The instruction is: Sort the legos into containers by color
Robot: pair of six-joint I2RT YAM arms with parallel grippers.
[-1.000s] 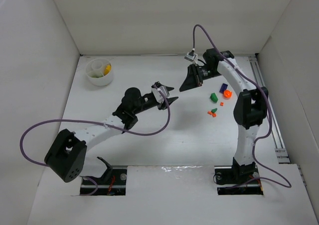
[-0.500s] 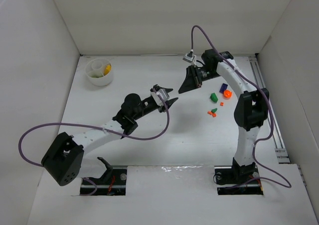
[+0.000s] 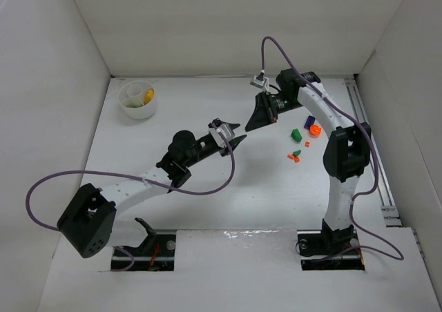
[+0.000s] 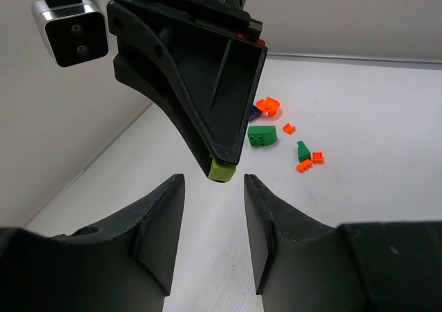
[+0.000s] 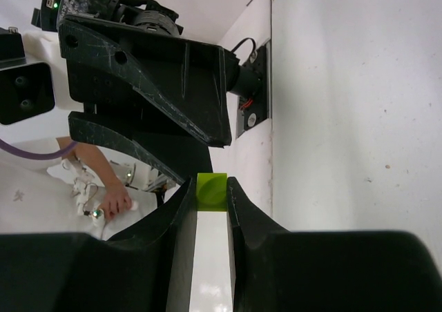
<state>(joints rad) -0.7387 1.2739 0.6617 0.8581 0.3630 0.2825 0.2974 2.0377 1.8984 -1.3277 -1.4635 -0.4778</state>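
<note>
From overhead I see the white table (image 3: 262, 201) with both arms reaching toward its middle: the left arm (image 3: 131, 188) slants up from the near-left and the right arm (image 3: 342, 153) bends in from the far right. The round white bowl (image 3: 138, 112) sits in the far-left corner, well apart from both arms, with yellow pieces (image 3: 147, 96) in one section.

The two grippers meet tip to tip above the table's centre. My right gripper (image 5: 210, 188) is clenched on a lime-green brick (image 4: 222, 168), pinched at the very fingertips. My left gripper (image 4: 210, 188) is released. Its jaws stand apart just under the brick, and I see no contact.

The loose legos lie near the right arm: a green wedge (image 3: 295, 132), a dark blue brick (image 3: 309, 121), an orange round piece (image 3: 315, 130) and small orange bits (image 3: 293, 158).
</note>
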